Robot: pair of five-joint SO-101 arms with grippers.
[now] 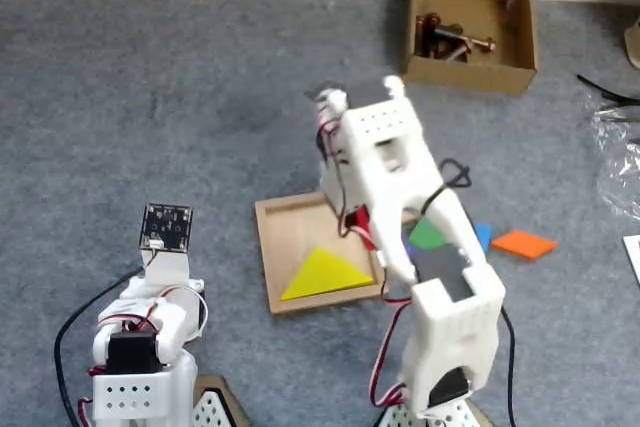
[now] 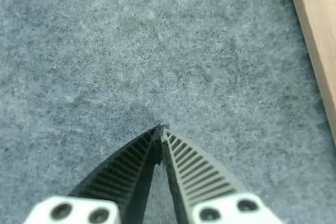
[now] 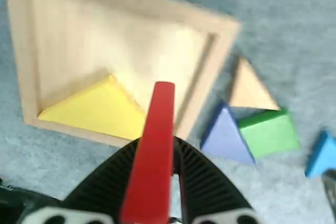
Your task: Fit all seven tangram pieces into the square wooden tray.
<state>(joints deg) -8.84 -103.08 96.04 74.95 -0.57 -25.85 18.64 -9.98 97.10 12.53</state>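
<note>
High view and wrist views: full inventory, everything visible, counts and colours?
tray: 1, light wood, on the carpet mid-table
yellow triangle: 1, yellow, inside the tray
red piece: 1, red, held above the tray's rim
green square: 1, green, on the carpet outside the tray
purple triangle: 1, purple, next to the green square
tan triangle: 1, tan, beside the tray's outer wall
blue piece: 1, blue, beyond the green square
orange piece: 1, orange, farthest from the tray
cardboard box: 1, brown, far side
metal parts: several, coppery, in the box
plastic bag: 1, clear, table edge
carpet: grey
left fingers: 2, black, shut, over bare carpet
right fingers: 2, black, clamping the red piece
</note>
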